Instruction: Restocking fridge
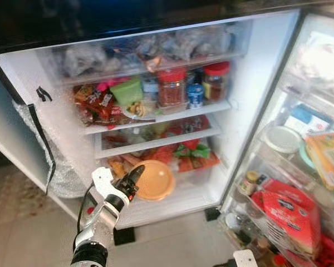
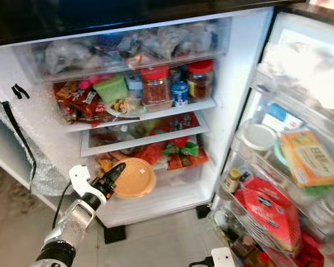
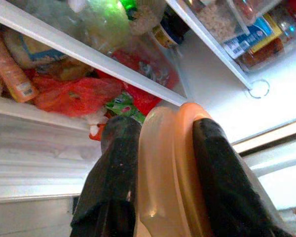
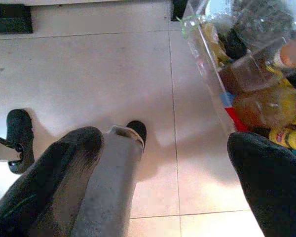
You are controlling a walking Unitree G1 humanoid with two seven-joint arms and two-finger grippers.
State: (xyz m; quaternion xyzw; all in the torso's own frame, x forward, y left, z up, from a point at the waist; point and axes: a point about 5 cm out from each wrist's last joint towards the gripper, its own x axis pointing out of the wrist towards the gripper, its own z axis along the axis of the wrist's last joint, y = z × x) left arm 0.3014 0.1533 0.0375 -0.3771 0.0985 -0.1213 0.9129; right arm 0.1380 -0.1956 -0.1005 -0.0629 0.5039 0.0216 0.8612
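Observation:
The fridge [image 1: 250, 83] stands open before me. My left gripper [image 1: 137, 179] reaches into its lowest compartment and is shut on the rim of a round orange plastic container [image 1: 157, 181]. In the left wrist view the two black fingers [image 3: 113, 182] pinch the container's orange edge [image 3: 170, 168], with red and green packets [image 3: 79, 94] behind it. The container is held up in front of the white bottom shelf [image 1: 183, 199] and red packets [image 1: 196, 161]. My right gripper [image 4: 177, 163] hangs open over the floor tiles beside the door.
The middle shelf [image 1: 211, 107] carries red-lidded jars [image 1: 171, 86], a green tub [image 1: 127, 92] and snack packets. The open door [image 1: 300, 167] on the right holds an orange box [image 1: 328, 158], a red pouch [image 1: 289, 214] and bottles. Tiled floor [image 1: 172, 239] lies below.

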